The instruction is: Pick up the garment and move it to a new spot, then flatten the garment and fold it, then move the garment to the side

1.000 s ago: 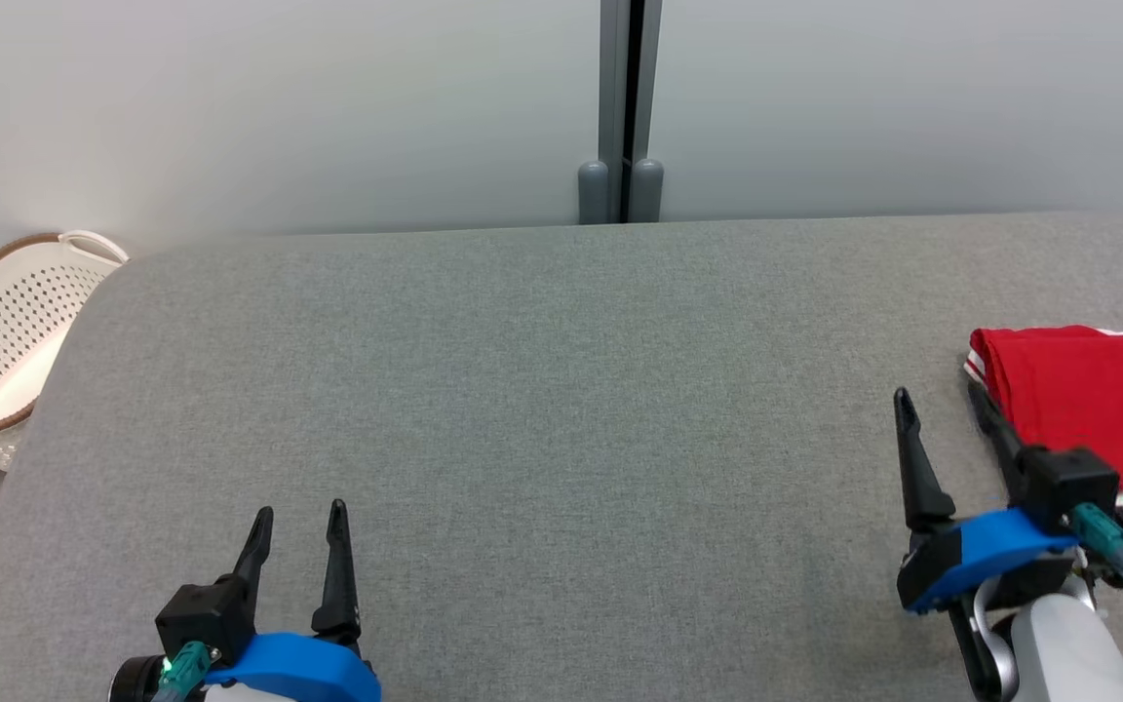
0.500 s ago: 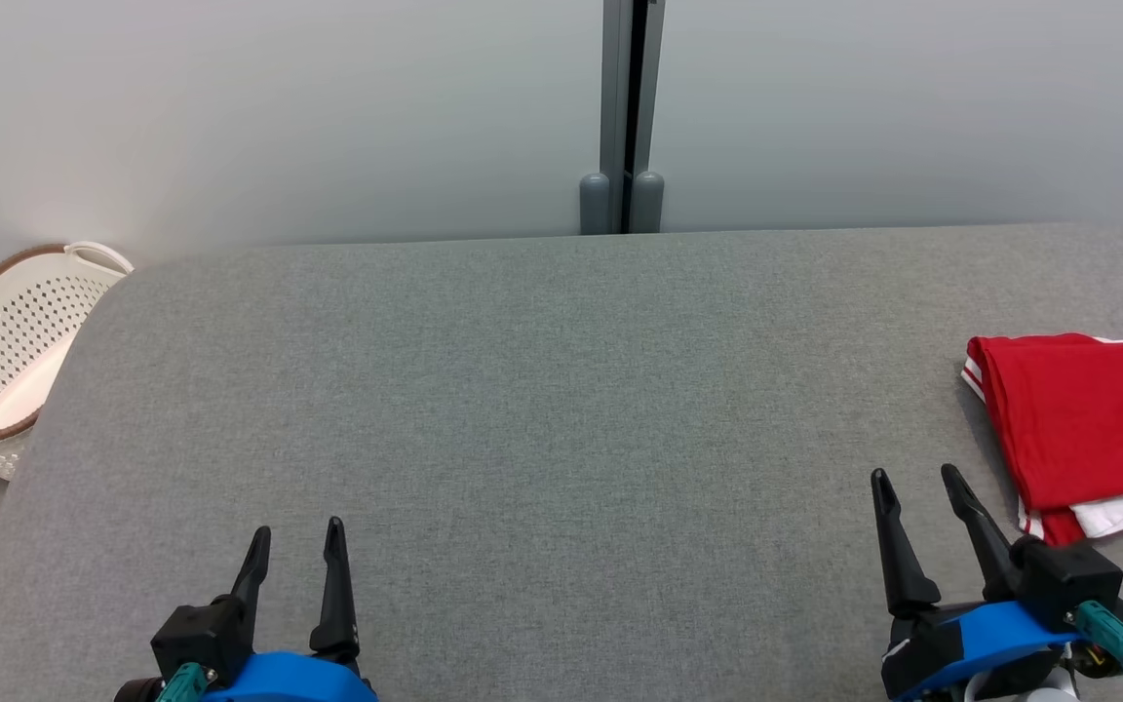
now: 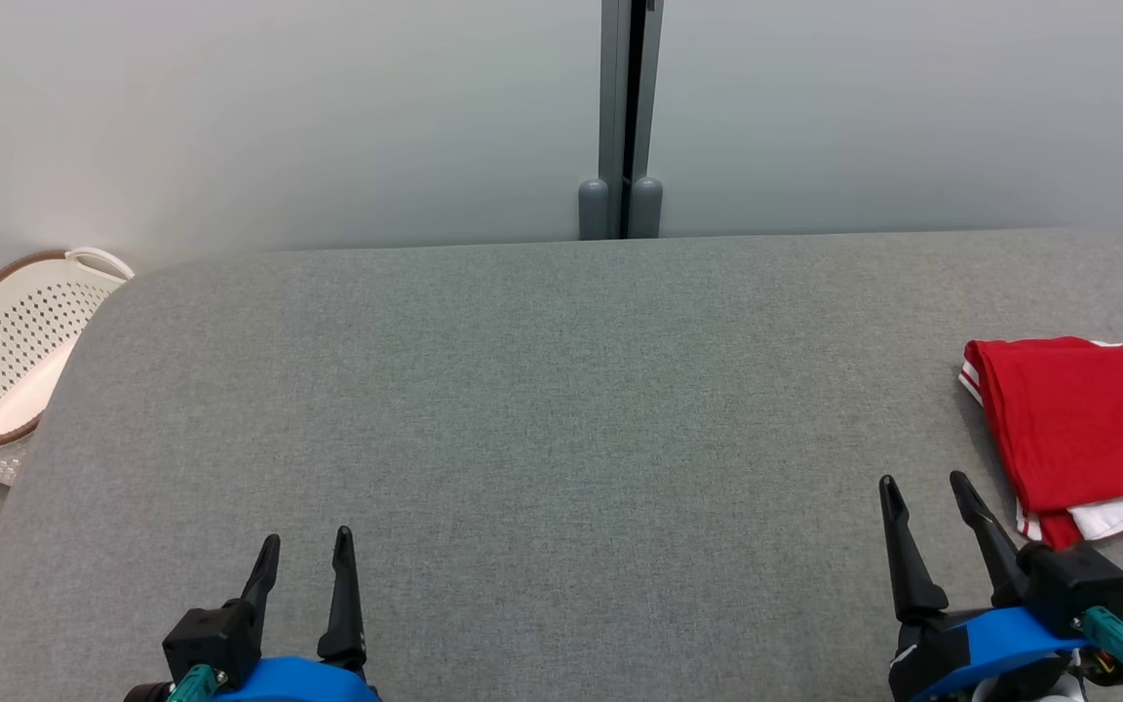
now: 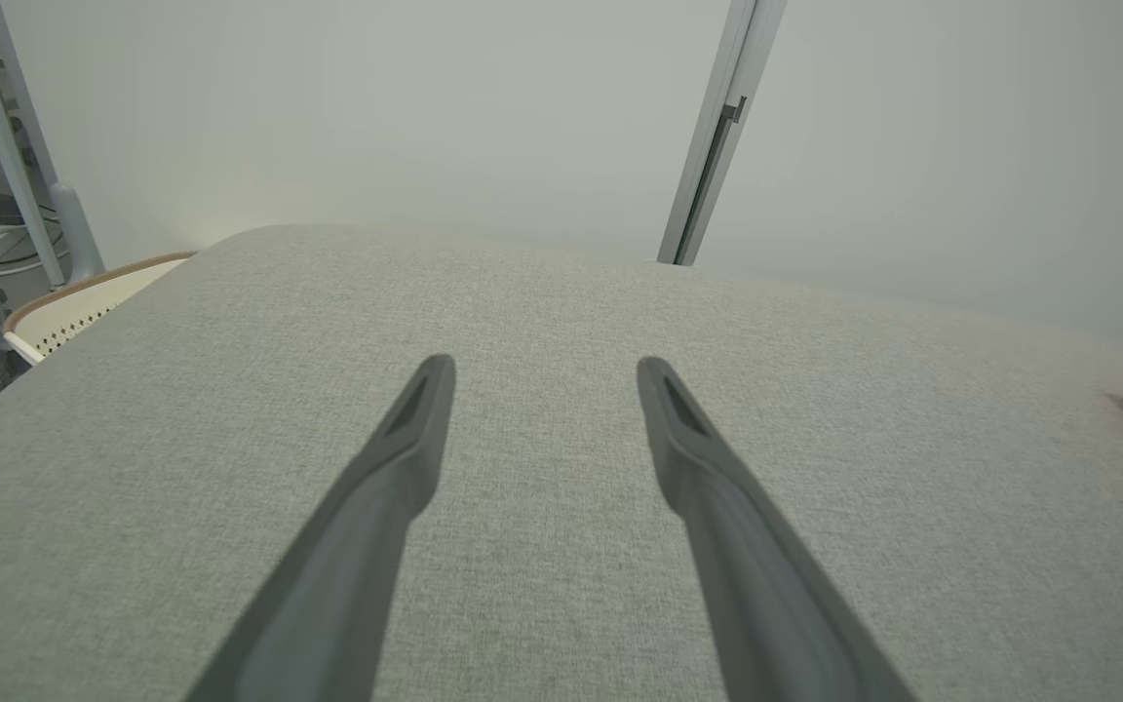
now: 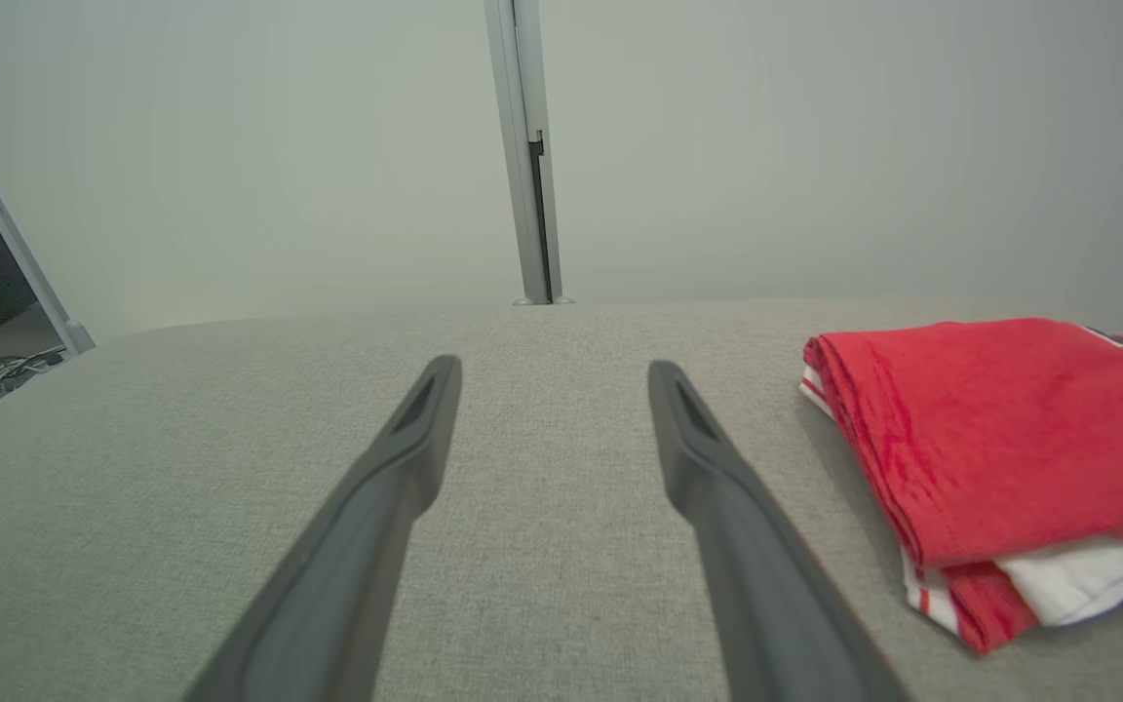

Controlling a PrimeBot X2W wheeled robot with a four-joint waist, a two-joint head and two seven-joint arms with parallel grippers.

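Neatly folded garment (image 3: 1088, 429); fold leftward (length cropped)

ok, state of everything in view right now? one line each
garment: folded, lying on the right side of the table, nothing touching it
left hand: open, empty, at the table's near left
right hand: open, empty, beside the garment but apart from it
basket: left of the table, visible part holds nothing
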